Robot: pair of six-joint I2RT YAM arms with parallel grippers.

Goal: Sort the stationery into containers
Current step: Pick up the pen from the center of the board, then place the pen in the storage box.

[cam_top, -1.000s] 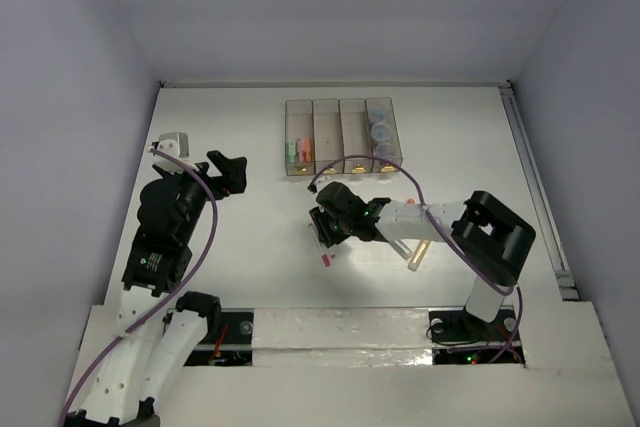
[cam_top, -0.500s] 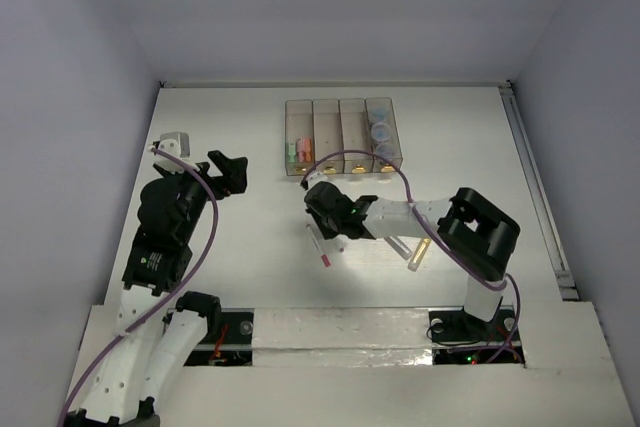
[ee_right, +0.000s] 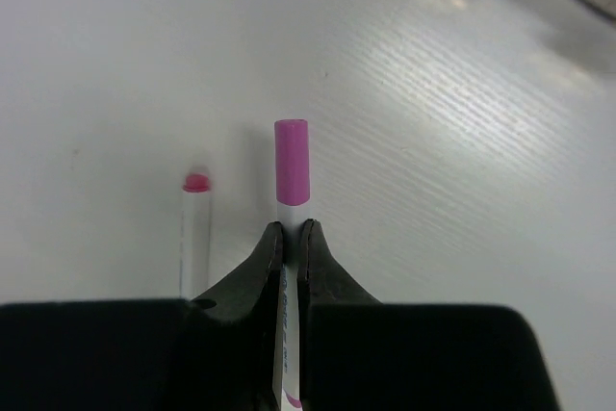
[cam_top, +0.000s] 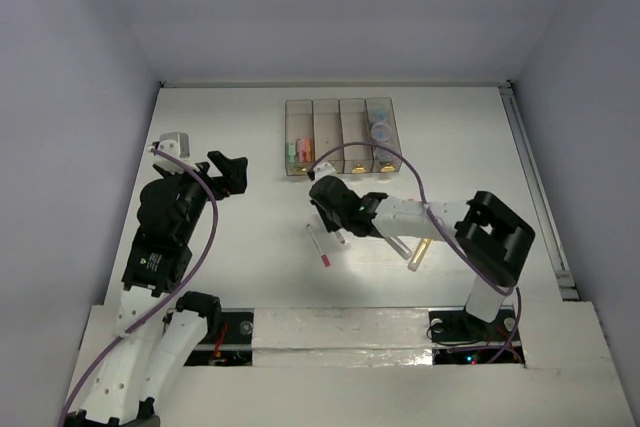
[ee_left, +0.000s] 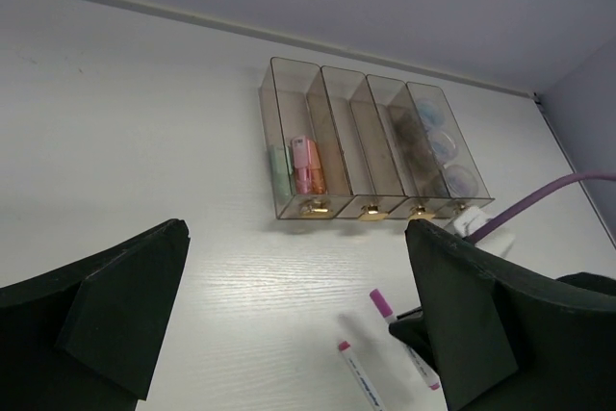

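Right gripper pinches a magenta-capped white marker in front of the row of four bins; a pink-tipped marker lies on the table there too. Left gripper, spread wide, hangs left of the bins.

No legible text, number or brand anywhere. Faint grey print along the white barrel of the white-magenta marker, toward 6 o'clock in the right wrist view, too blurred to read. Tiny dark marks on the barrel of the second marker, near 6 o'clock in the left wrist view, equally unreadable. Small pale sticker on the left arm, about 8 o'clock in the top view, too small to make out.
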